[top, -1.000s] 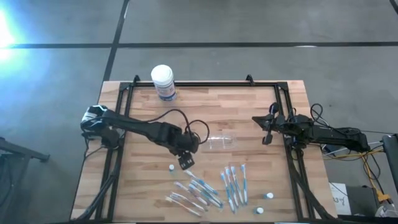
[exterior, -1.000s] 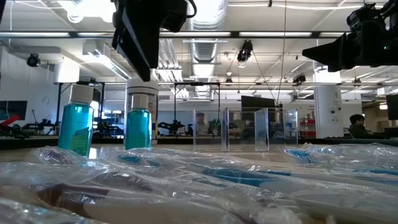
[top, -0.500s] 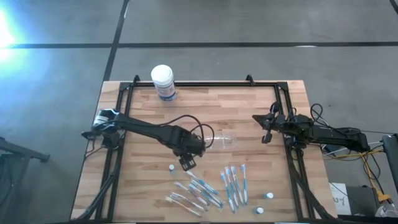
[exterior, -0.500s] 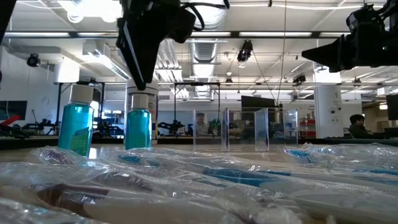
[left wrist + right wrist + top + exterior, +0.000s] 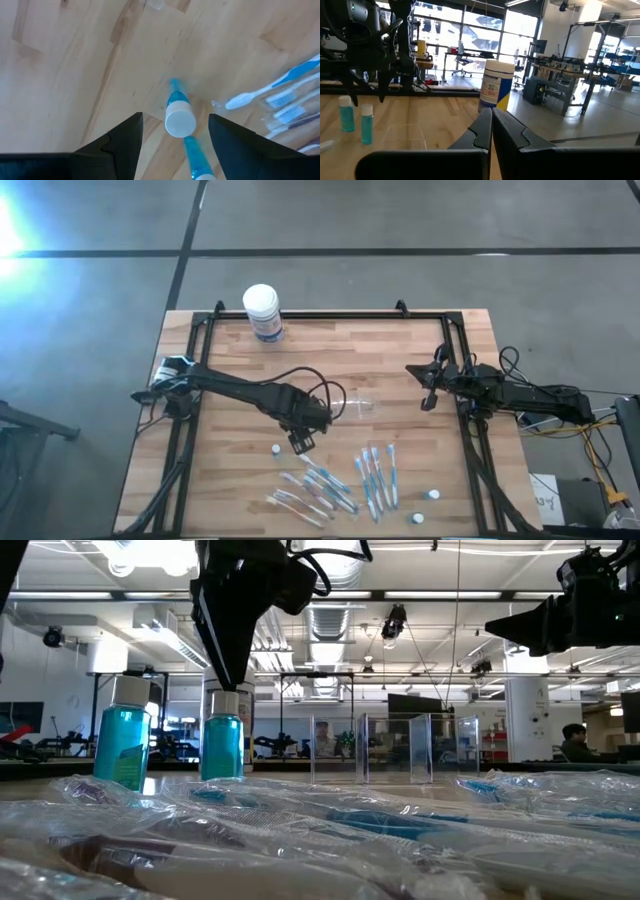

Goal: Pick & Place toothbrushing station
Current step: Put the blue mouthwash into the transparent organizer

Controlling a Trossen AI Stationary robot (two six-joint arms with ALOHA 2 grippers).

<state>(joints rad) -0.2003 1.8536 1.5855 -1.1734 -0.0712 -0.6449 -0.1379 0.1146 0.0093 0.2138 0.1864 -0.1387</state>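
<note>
The toothbrushing station (image 5: 356,407), a clear plastic holder, stands on the wood table near its middle; in the low view the station (image 5: 395,748) shows behind the toothbrushes. My left gripper (image 5: 302,442) hangs open near it, pointing down. Its two fingers stand above and to either side of a small teal bottle with a white cap (image 5: 180,120), apart from it; in the low view the fingers (image 5: 228,675) end just above that cap (image 5: 228,700). A second such bottle (image 5: 122,735) stands beside it. My right gripper (image 5: 428,387) waits shut and level at the table's right side.
Several wrapped toothbrushes (image 5: 340,480) lie toward the near edge, close to my left gripper. Two more small bottles (image 5: 432,494) stand at the near right. A white tub with a blue label (image 5: 262,310) stands at the far left edge. A black frame (image 5: 330,314) rims the table.
My left gripper has sunk a little toward the capped bottle and tipped closer to straight down, staying open. Nothing on the table has moved.
</note>
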